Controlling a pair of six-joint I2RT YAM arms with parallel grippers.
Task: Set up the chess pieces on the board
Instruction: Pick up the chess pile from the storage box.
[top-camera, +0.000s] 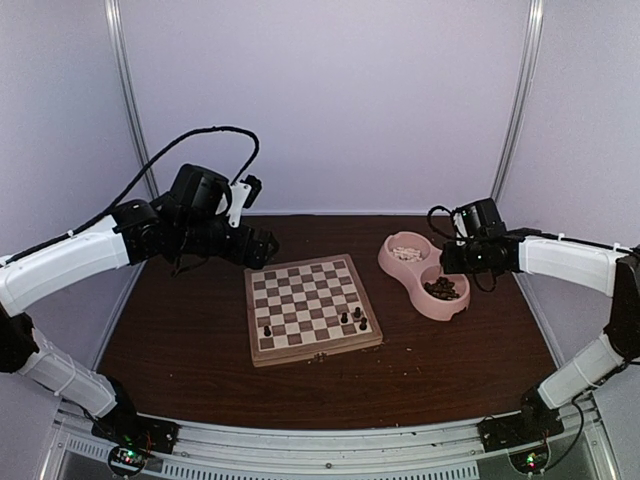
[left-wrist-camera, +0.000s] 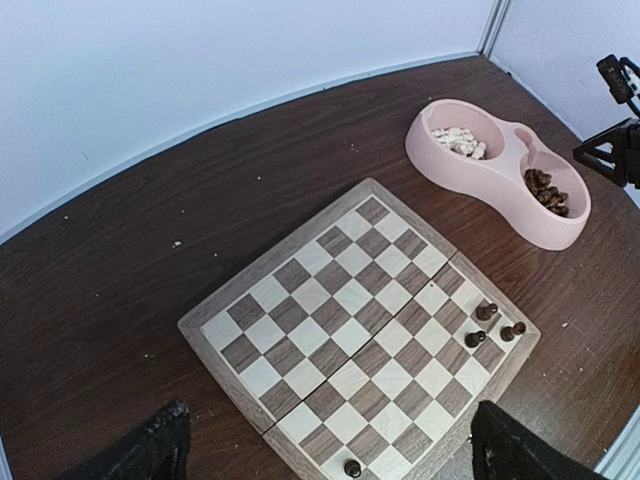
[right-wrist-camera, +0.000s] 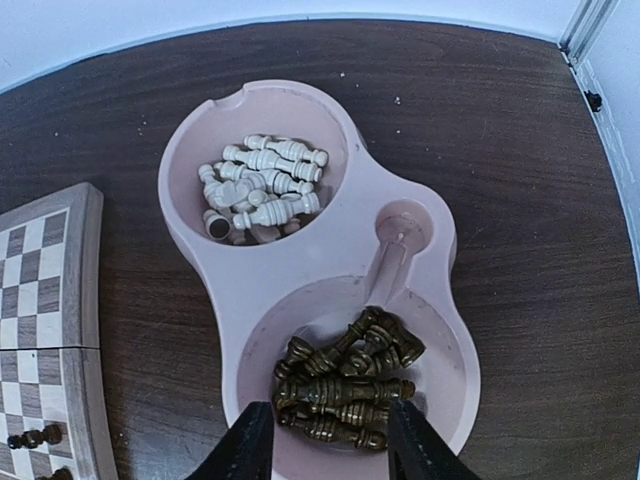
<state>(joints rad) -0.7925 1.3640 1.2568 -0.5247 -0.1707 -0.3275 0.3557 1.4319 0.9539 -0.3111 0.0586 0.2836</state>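
Right gripper (right-wrist-camera: 330, 445), fingers (right-wrist-camera: 250, 445) half apart, hovers above dark brown turned chess pieces (right-wrist-camera: 345, 385) lying flat in the pink double bowl (right-wrist-camera: 340, 265), long axes mostly finger to finger; none is gripped. Left gripper (left-wrist-camera: 335, 450) gapes above the checked wooden board (left-wrist-camera: 340, 300).

The board (top-camera: 312, 310) is laid at the middle of the bench (top-camera: 180, 350). Four chess pieces (top-camera: 357, 318) are stood on it: three by its near right corner, one by its near left corner. A double bowl (top-camera: 422, 270) is set just right of the board. A far heap (top-camera: 407, 250) and a near heap (top-camera: 441, 289) of pieces are held in its two compartments.
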